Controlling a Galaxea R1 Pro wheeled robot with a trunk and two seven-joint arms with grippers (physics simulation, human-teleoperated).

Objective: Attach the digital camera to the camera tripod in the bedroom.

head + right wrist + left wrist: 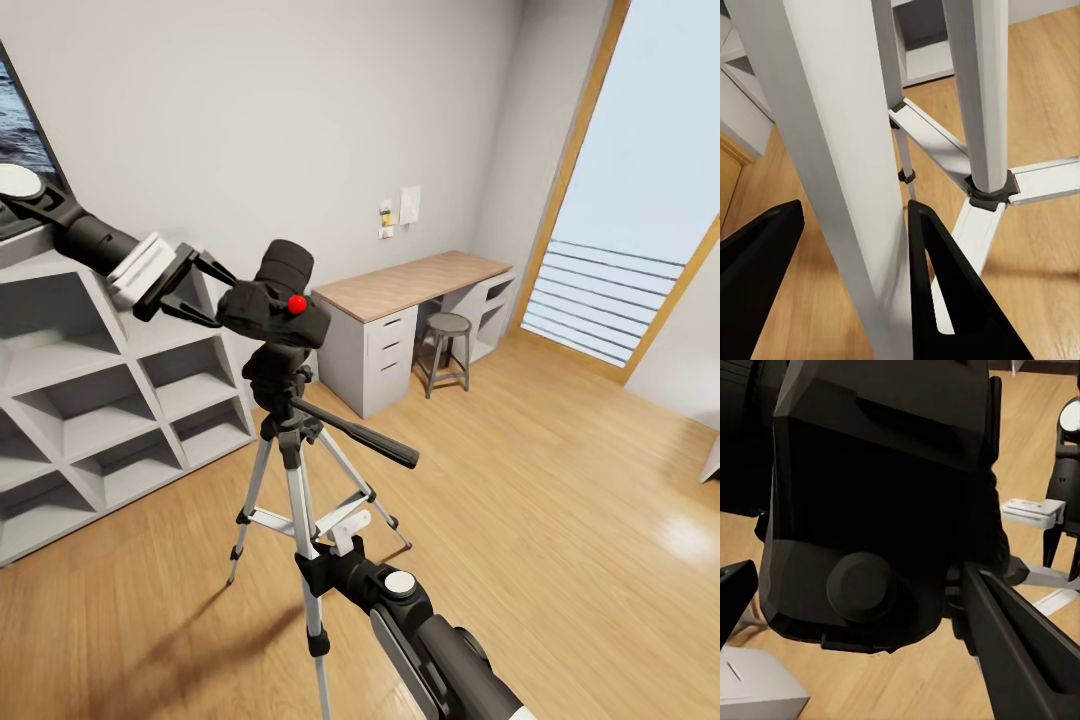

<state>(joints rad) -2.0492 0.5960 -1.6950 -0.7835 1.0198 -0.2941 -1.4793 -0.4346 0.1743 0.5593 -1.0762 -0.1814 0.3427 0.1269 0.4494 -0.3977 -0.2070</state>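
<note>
The black digital camera (272, 305), with its red button (297, 303) facing me, sits on the black head of the camera tripod (297, 480) in the middle of the bedroom floor. My left gripper (228, 300) is open. Its fingertips flank the camera's left side, and the camera body (877, 510) bulks between the two fingers (1020, 652). Lower down, my right gripper (315, 565) is shut on the near silver tripod leg (847, 187), one finger (945, 300) pressed against it. The long pan handle (360, 438) points right.
White cube shelves (100, 400) stand close on the left, behind my left arm. A wood-topped desk (410, 285) with a round stool (447, 350) lines the back wall. A tall wood-framed window (640, 200) is at the right, with open plank floor (560, 520) before it.
</note>
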